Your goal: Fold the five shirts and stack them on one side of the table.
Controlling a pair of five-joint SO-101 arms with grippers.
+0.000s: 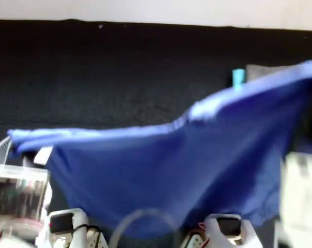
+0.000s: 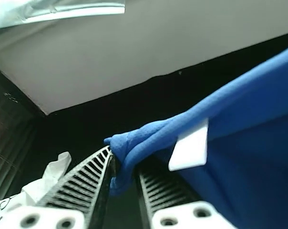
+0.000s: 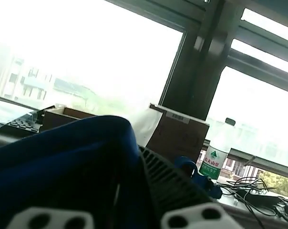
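Shirt [image 1: 197, 165] is airborne over the table [image 1: 94, 67], long axis running left edge to right edge, right end higher. My left claw [image 2: 122, 163] is clamped on the bunched left corner. My right claw [image 3: 130, 157] pinches the far end, cloth draped over it. Next, likely: lower both ends together.

The blue shirt [image 1: 187, 170] hangs spread in the air above the black tabletop [image 1: 120, 77]. It stretches from low at the left edge to higher at the right edge, and its loose body sags toward the near edge. One bunched end, with a white tag [image 2: 189, 148] beside it, is pinched in the left pincer [image 2: 124, 161]. The other end is draped over the right pincer [image 3: 128, 157].
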